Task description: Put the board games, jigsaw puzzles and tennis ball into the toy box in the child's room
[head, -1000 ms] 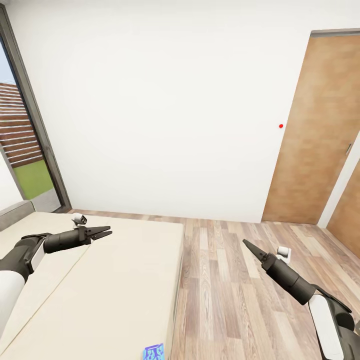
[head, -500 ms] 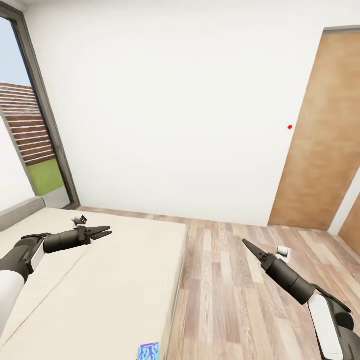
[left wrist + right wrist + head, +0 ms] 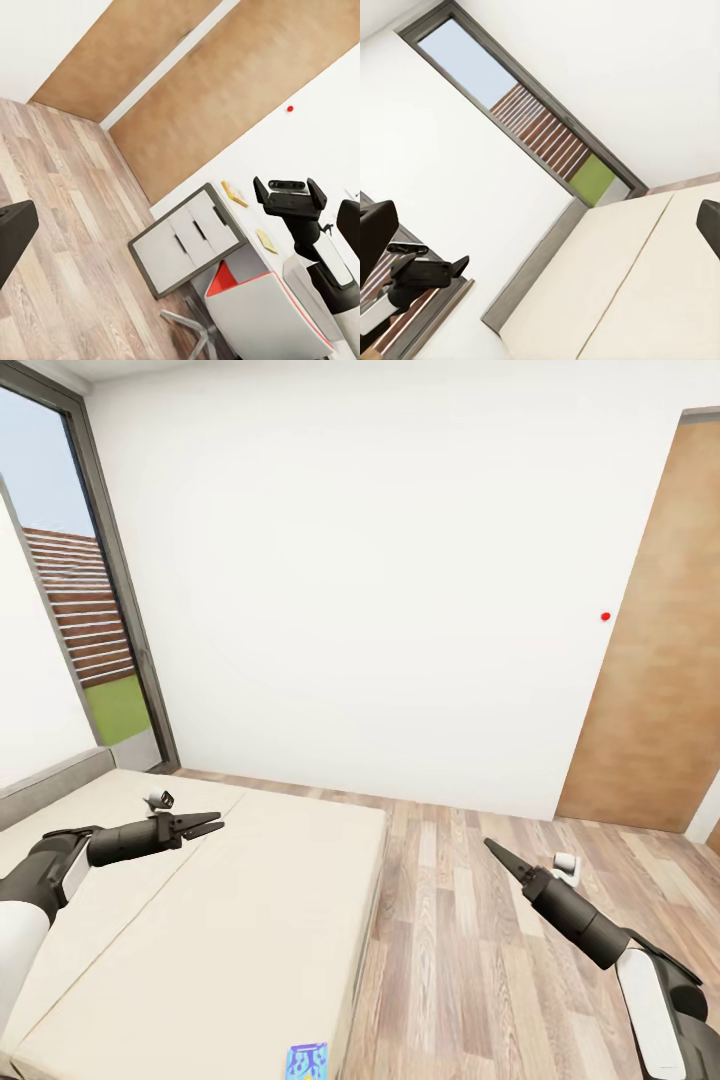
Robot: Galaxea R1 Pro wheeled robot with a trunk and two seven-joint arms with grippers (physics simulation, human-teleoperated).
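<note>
Two empty tools hover before you, bed at your left.
Your left tool (image 3: 212, 824) hangs over the bed (image 3: 250, 920), fingers wide apart; your right tool (image 3: 494, 849), over the wood floor (image 3: 470, 960), is wide open too. One blue board game (image 3: 306, 1061) lies at the bed's near edge.

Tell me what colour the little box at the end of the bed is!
The box is blue with white markings, best seen in the head view.

Blue-patterned board game (image 3: 306, 1061), cream bed (image 3: 240, 930)
</note>
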